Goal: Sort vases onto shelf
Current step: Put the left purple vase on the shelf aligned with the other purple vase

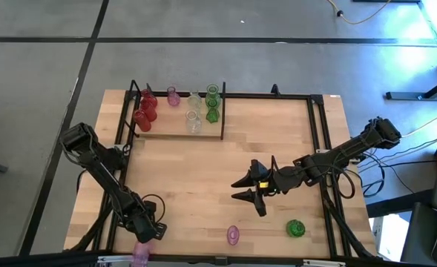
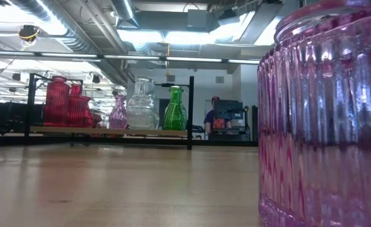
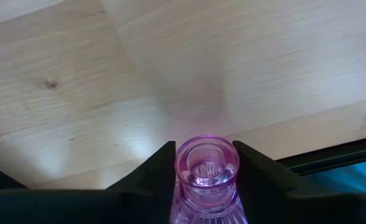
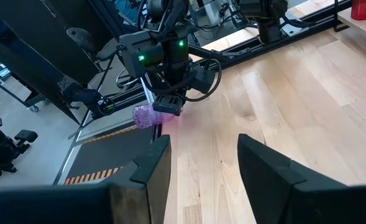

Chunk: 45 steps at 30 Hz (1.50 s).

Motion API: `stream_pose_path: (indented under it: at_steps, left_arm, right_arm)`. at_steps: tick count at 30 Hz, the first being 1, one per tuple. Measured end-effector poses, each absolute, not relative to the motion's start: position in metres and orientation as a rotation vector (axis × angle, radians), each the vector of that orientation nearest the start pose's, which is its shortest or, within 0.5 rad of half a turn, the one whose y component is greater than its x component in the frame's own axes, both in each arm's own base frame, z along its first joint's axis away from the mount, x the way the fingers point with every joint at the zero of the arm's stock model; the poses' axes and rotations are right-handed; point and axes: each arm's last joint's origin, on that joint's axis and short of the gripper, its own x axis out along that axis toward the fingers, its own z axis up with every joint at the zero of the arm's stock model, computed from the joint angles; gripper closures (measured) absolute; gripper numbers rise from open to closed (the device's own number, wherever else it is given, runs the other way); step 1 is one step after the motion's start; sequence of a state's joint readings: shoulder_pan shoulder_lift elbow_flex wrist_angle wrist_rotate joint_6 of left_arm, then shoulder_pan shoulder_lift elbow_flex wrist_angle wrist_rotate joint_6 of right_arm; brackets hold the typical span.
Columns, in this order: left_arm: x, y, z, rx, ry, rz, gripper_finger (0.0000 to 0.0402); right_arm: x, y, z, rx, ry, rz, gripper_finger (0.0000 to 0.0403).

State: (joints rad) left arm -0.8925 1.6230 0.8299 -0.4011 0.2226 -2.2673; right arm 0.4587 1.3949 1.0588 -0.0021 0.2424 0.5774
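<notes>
Shelf (image 1: 175,133) upper left holds about eight vases (image 1: 145,110). Three left: left gripper (image 3: 204,171) fingers hug pink vase (image 3: 205,168) neck at lower-left counter (image 1: 203,185) edge; pink (image 1: 233,236) and green (image 1: 295,228) wait lower centre. Right gripper (image 1: 242,188) hovers mid-counter, fingers part open, empty.

No text, label, brand, number or sign can be read in any view: none is made out on the vases (image 1: 192,110), the shelf (image 1: 175,127), the counter (image 1: 203,185) or the room's equipment.
</notes>
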Motion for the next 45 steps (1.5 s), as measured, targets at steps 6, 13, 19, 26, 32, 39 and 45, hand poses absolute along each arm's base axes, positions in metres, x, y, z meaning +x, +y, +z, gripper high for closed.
stream_pose_path:
  at_steps: [6, 13, 19, 26, 32, 39, 45]
  left_arm:
    - [0.173, -0.225, 0.145, -1.37, 1.526, 0.727, 0.0269]
    - [0.173, -0.224, 0.145, -1.361, 1.526, 0.729, 0.0276]
    - [0.173, -0.224, 0.145, -1.354, 1.498, 0.73, 0.0277]
    - [0.175, -0.216, 0.154, -1.358, 1.386, 0.722, 0.0277]
    - [0.184, -0.202, 0.177, -1.359, 1.174, 0.725, 0.0277]
    - [0.192, -0.176, 0.205, -1.194, 0.851, 0.809, 0.0277]
    - [0.205, -0.154, 0.229, -0.931, 0.608, 0.864, 0.0277]
  right_arm:
    - [0.286, 0.133, 0.307, 0.454, 0.369, 0.116, 0.0235]
    - [0.286, 0.133, 0.307, 0.454, 0.369, 0.115, 0.0235]
    - [0.286, 0.133, 0.307, 0.454, 0.369, 0.115, 0.0235]
    - [0.286, 0.133, 0.307, 0.454, 0.369, 0.115, 0.0235]
    - [0.286, 0.133, 0.308, 0.453, 0.367, 0.111, 0.0235]
    - [0.286, 0.133, 0.308, 0.452, 0.353, 0.099, 0.0235]
    - [0.286, 0.133, 0.308, 0.475, 0.357, 0.108, 0.0235]
